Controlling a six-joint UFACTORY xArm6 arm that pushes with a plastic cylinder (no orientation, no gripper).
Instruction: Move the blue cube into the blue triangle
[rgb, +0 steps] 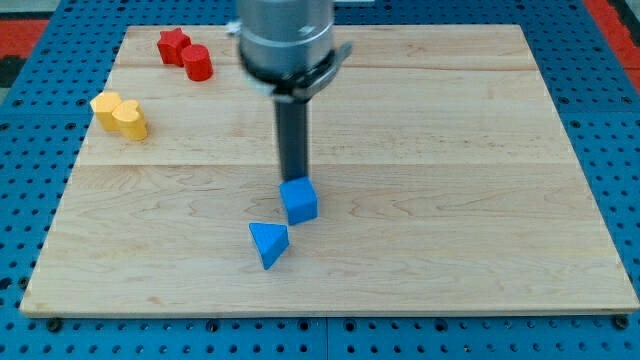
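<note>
The blue cube (300, 201) sits on the wooden board near the middle, toward the view's bottom. The blue triangle (268, 243) lies just below and to the left of the cube, with a narrow gap between them. My tip (293, 179) stands right at the cube's top edge, on the side toward the view's top, touching or nearly touching it. The rod rises straight up to the grey arm body at the view's top.
A red star (173, 45) and a red cylinder (197, 63) sit together at the top left. Two yellow blocks (119, 113) stand side by side below them near the left edge. The wooden board (480, 200) lies on a blue pegboard.
</note>
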